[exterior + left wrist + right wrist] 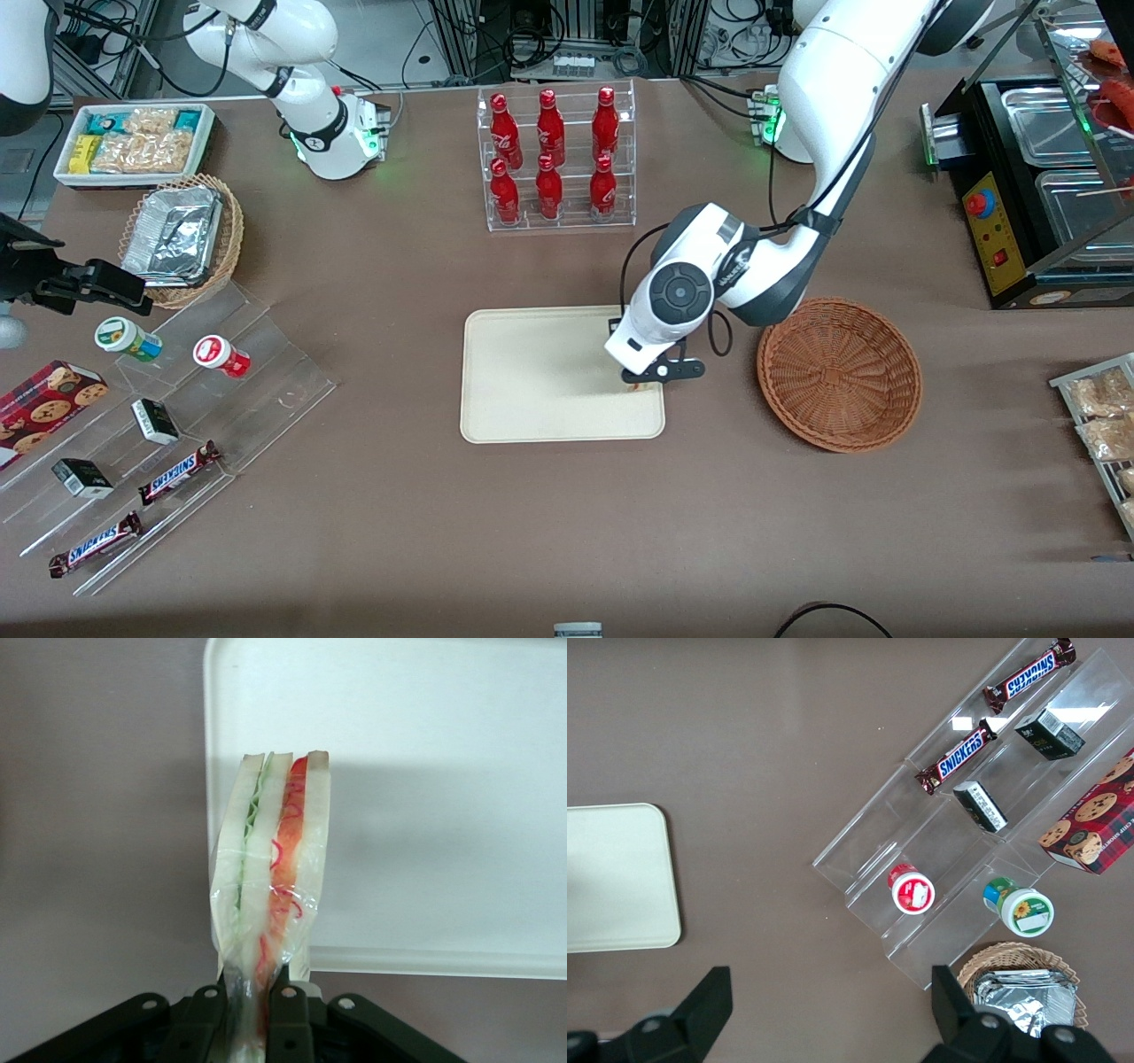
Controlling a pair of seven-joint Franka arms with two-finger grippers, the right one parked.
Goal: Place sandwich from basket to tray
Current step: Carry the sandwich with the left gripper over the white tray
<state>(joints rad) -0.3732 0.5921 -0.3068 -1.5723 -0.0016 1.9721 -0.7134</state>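
Brown-clothed table (354, 532), cable-strewn pale floor (133, 53) perhaps, black metal appliance (1019, 204) at its edge

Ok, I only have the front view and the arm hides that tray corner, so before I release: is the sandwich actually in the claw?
Observer: Yes. The left wrist view shows the claw shut on one end of the wrapped sandwich, which sticks straight out from the fingers.
Operator: Is it over the tray?
Observer: Yes. It lies along the tray edge near a corner: both bread sides are over the tray.
Operator: Which way does the filling face?
Observer: The cut edge faces the wrist camera, showing the green and red layers.
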